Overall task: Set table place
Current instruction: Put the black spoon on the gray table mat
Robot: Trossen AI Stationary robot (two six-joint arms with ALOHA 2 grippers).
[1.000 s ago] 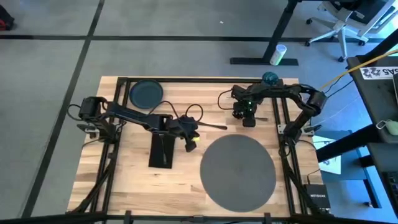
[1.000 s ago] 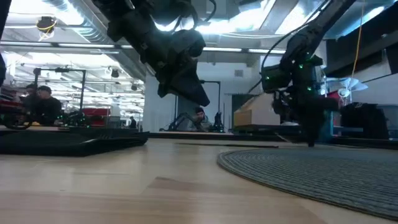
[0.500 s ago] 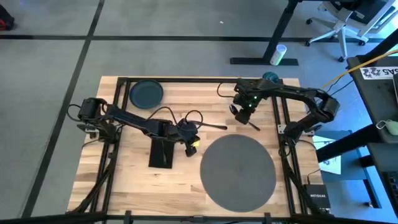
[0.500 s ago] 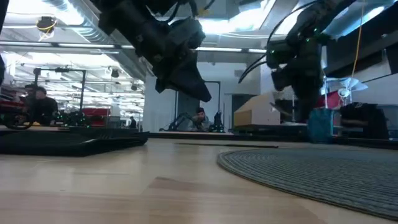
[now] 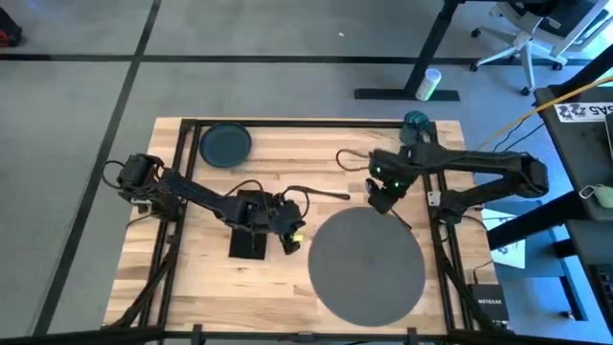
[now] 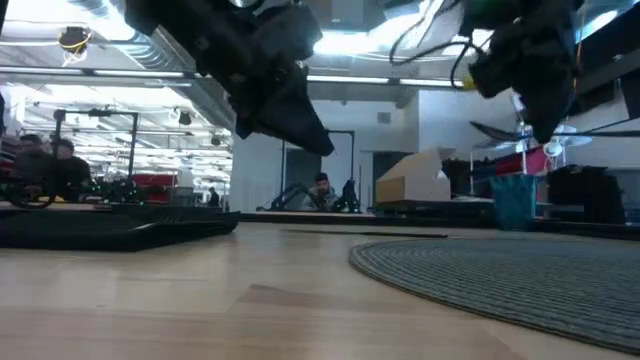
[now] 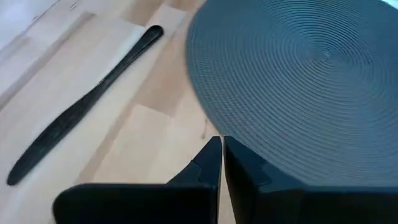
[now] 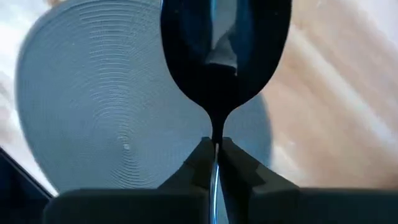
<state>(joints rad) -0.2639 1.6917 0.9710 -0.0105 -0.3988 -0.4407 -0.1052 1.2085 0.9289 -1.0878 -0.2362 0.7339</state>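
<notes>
A round grey placemat (image 5: 367, 257) lies at the near right of the table (image 5: 201, 287). A dark round plate (image 5: 225, 144) sits at the far left, and a black napkin (image 5: 249, 238) lies left of the middle. A teal cup (image 5: 416, 121) stands at the far right. One dark utensil (image 5: 324, 195) lies flat on the wood. My right gripper (image 5: 381, 198) hangs over the placemat's far edge, shut on a dark spoon (image 8: 219, 56). My left gripper (image 7: 221, 149) hovers shut and empty between the napkin and the placemat. My right gripper pinches the spoon at the narrow neck (image 8: 216, 138) just behind its bowl, between its two fingertips. The smooth bowl sticks out past the fingers, and the shiny handle (image 8: 214, 180) runs back between them. The spoon hangs clear of the table, above the placemat's far edge.
Black metal rails (image 5: 182, 192) run along the table's left and right sides (image 5: 433, 192) and its far edge. Bare wood lies near the front left. Beyond the table the low view shows people (image 6: 320, 190) and office furniture.
My right gripper has risen from the tabletop at the far right with the spoon and moved toward the near edge, to above the placemat's far rim; the spoon is lifted clear. My left gripper has drifted a little toward the near edge, still shut.
</notes>
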